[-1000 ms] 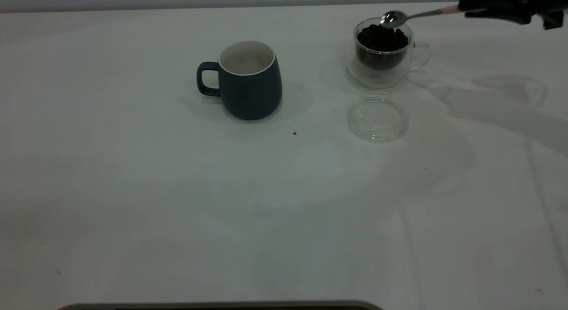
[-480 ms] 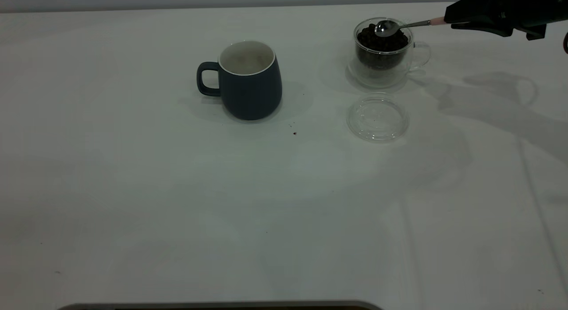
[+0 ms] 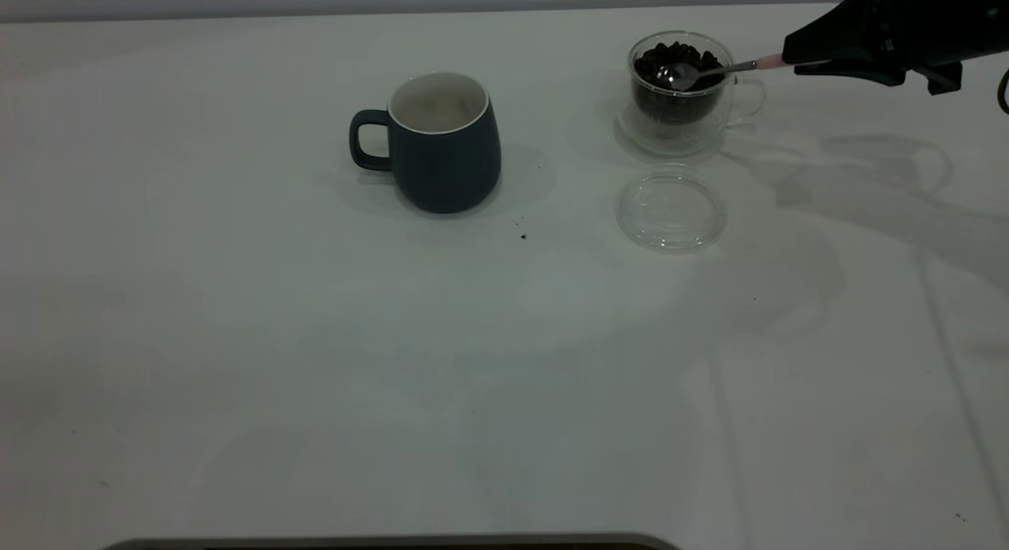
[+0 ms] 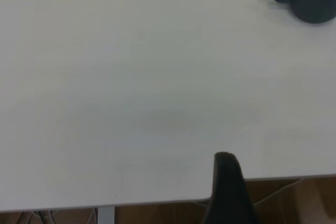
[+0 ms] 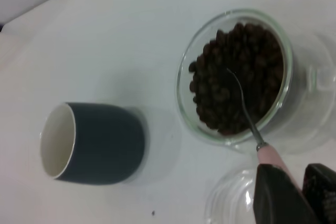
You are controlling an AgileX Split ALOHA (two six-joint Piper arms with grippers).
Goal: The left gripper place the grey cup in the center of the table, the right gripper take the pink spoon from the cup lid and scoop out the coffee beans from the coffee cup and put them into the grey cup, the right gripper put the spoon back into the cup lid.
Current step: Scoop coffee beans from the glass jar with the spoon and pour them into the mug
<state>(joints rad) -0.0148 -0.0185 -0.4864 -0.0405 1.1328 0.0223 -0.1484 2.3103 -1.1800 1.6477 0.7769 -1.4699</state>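
Standing at the near edge of the large plain white table (image 3: 315,377), I see mostly bare surface in front of me, with a dark speck (image 3: 523,236) lying apart from everything. Farther in, right of centre, sits the small round clear glass cup lid (image 3: 670,209), nothing on it. Left of that, around the middle, stands the rounded slate-grey ceramic cup (image 3: 445,144), upright, white inside showing, loop handle turned away from the other items; no beans are visible in it from here.

Beyond the lid is the clear double-walled glass coffee cup (image 3: 679,93), heaped with dark roasted coffee beans (image 5: 236,77). The small metal spoon with the pale pink handle (image 3: 713,69) has its bowl dipped among them, its long axis running from the cup out toward the right edge. There the black right gripper (image 5: 289,195) is clamped on the pink end.

The scoop looks to be under way. What matters next is that the grey cup lies well to the left of the glass cup, off to the side of the spoon's axis, so a loaded spoon would travel partly sideways.

The left gripper (image 4: 227,190) hangs parked off the table's edge, open.
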